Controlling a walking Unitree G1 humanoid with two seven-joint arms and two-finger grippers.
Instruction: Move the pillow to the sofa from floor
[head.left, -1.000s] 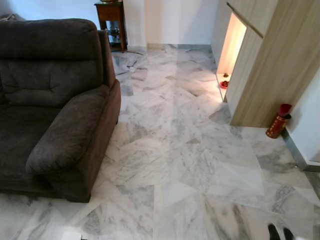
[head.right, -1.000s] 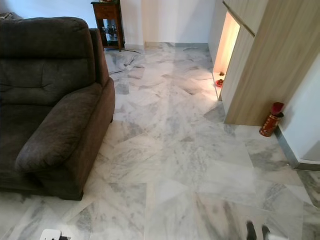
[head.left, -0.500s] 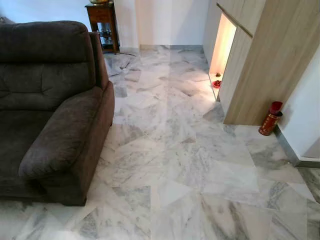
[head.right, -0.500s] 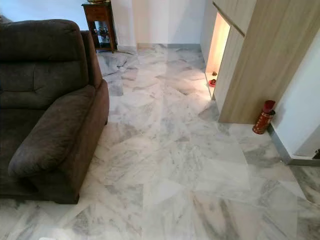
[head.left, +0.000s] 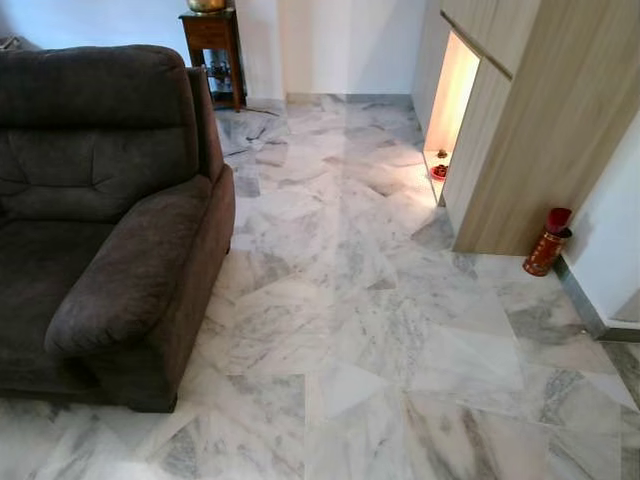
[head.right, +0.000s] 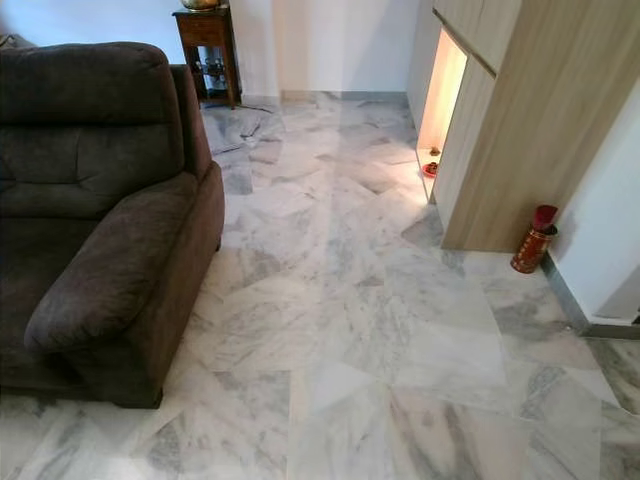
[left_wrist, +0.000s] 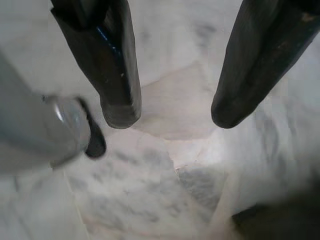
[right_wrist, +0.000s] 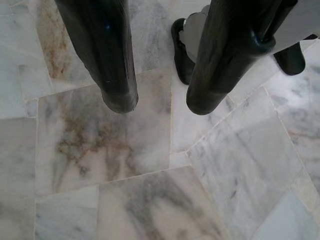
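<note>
Marble floor (head.left: 380, 330) stretches ahead; dark brown sofa (head.left: 100, 200) on robot's left, red cylinder (head.left: 549, 243) by wooden cabinet (head.left: 530, 130). Left gripper (left_wrist: 172, 115) and right gripper (right_wrist: 157, 102) hang with fingers parted, grasping nothing.

Left gripper (left_wrist: 172, 117): 2 long black fingers (left_wrist: 112, 65), thick, tapering to blunt rounded tips, matte with a faint blue glint on 1. Beside them, a blurred silver-grey limb (left_wrist: 37, 130) with a rounded end capped in black.

Right gripper (right_wrist: 160, 102): 2 glossy black fingers (right_wrist: 102, 55), cylindrical, rounded at the tips, 1 carrying a raised collar near its base. Past the tips, a pale grey part (right_wrist: 195, 30) edged with black rubbery pieces; another black rounded piece (right_wrist: 292, 57) alongside.
</note>
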